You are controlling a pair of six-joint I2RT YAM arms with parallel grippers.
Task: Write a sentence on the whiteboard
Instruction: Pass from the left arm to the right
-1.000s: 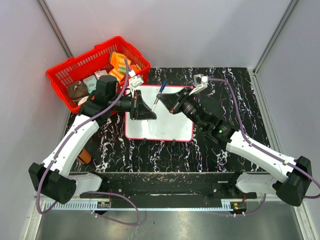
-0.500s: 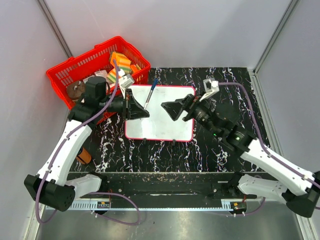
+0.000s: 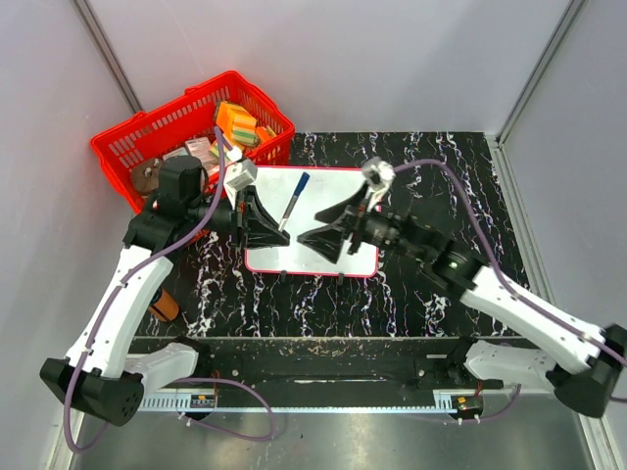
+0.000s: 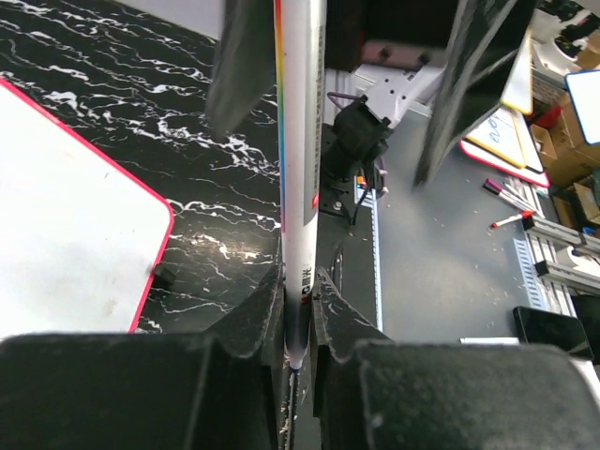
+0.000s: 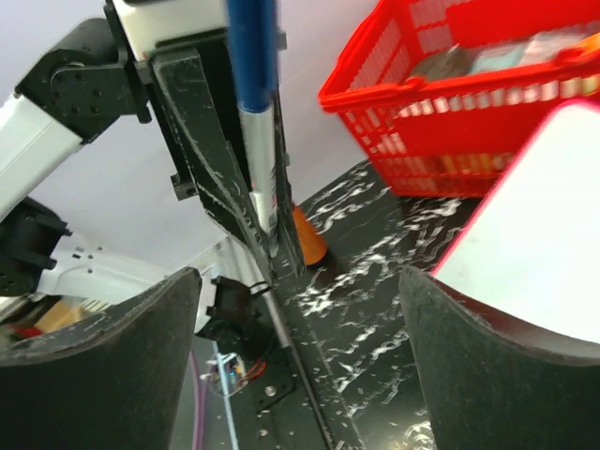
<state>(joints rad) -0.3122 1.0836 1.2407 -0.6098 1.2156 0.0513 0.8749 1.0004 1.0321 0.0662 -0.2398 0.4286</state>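
The whiteboard (image 3: 338, 201) lies flat on the black marbled table, white with a thin red frame; one corner shows in the left wrist view (image 4: 66, 216) and an edge in the right wrist view (image 5: 534, 216). The sentence is out of view; the board surface I see is blank. My left gripper (image 3: 281, 229) (image 4: 298, 309) is shut on a white marker (image 3: 293, 204) (image 4: 300, 169) with a blue cap (image 5: 251, 47), held over the board's left part. My right gripper (image 3: 309, 228) (image 5: 300, 356) stands wide open, facing the left one, with nothing between its fingers.
A red basket (image 3: 147, 132) (image 5: 412, 94) with several packets stands at the back left, beside the board. An orange object (image 3: 165, 305) (image 5: 309, 234) lies on the table near the left arm. Grey walls close in the table at the back and sides.
My right gripper opened and let go of the marker, then swung down and left. The left gripper kept the marker and drew it slightly left over the board.
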